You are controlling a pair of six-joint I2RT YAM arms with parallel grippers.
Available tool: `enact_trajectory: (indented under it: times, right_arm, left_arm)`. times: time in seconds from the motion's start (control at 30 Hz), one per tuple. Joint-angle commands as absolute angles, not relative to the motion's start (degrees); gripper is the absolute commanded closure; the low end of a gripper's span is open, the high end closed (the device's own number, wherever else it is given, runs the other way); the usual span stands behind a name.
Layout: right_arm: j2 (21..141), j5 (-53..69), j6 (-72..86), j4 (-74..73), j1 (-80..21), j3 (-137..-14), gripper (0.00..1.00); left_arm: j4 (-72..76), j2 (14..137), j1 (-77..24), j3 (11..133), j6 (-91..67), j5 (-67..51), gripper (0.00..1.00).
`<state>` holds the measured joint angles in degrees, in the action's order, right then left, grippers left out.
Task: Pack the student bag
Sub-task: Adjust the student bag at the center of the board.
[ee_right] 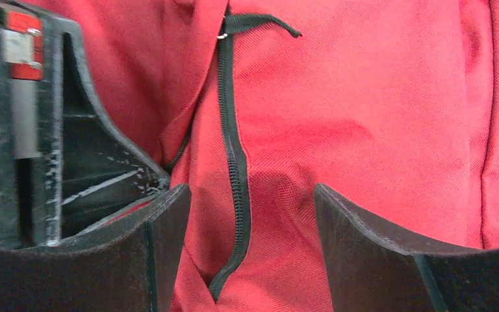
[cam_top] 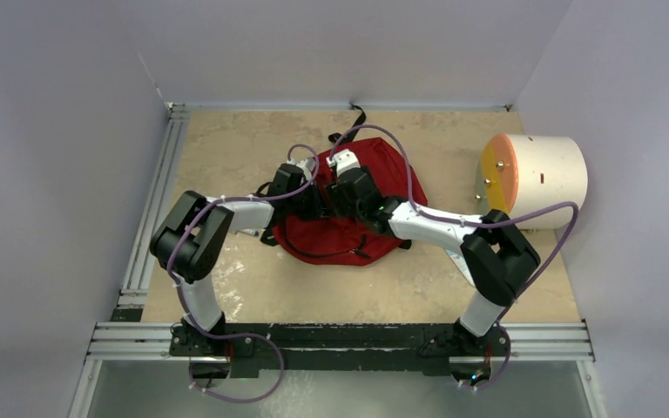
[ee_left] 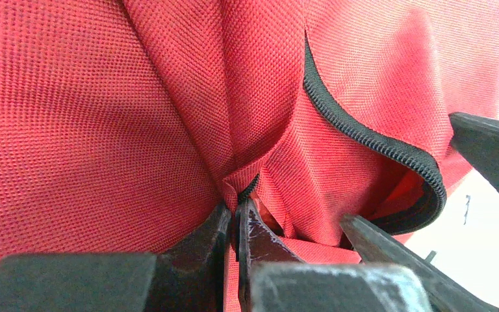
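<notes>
The dark-red student bag [cam_top: 348, 231] lies on the table's middle, both arms over it. My left gripper [cam_top: 312, 202] is shut on a fold of the bag's red fabric [ee_left: 104, 130] beside the black zipper edge [ee_left: 364, 140]; its tips [ee_left: 239, 214] pinch the cloth. My right gripper [cam_top: 338, 198] is open, its fingers [ee_right: 162, 224] straddling the bag's black zipper line [ee_right: 234, 175] with the red cloth [ee_right: 364, 117] between them. A black zipper pull [ee_right: 253, 23] lies at the top. The left gripper's body [ee_right: 26, 130] shows at the left of the right wrist view.
A cream cylinder with an orange-yellow face [cam_top: 533, 178] lies at the right of the table. Grey walls close the far side and both sides. A metal rail [cam_top: 152, 200] runs along the left edge. A black strap [cam_top: 359, 113] trails toward the back wall.
</notes>
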<state>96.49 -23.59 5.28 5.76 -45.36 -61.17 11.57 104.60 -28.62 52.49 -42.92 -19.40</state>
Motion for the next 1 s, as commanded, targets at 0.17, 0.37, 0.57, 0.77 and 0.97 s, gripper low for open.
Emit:
enact_trajectory:
  times: [0.17, 0.37, 0.57, 0.77, 0.97]
  right_arm:
    - [97.3, -34.2, 7.2, 3.7, -45.6, -65.2, 0.50]
    - [94.1, -37.6, 9.6, 4.6, -45.6, -65.0, 0.82]
    - [90.8, -37.6, 12.6, 4.2, -45.6, -65.5, 1.00]
    - [89.6, -36.8, 14.0, 3.4, -45.3, -68.6, 1.00]
    - [90.2, -33.7, 16.3, 3.4, -44.2, -69.1, 1.00]
  left_arm:
    - [9.9, 102.4, -28.9, 52.0, -42.9, -22.1, 1.00]
    - [9.5, 102.2, -28.9, 52.2, -43.0, -22.1, 1.00]
    - [8.8, 101.6, -28.8, 53.5, -42.7, -21.7, 1.00]
    - [6.1, 102.7, -26.2, 59.3, -40.1, -23.0, 1.00]
    - [2.7, 99.8, -24.7, 63.5, -37.2, -23.6, 1.00]
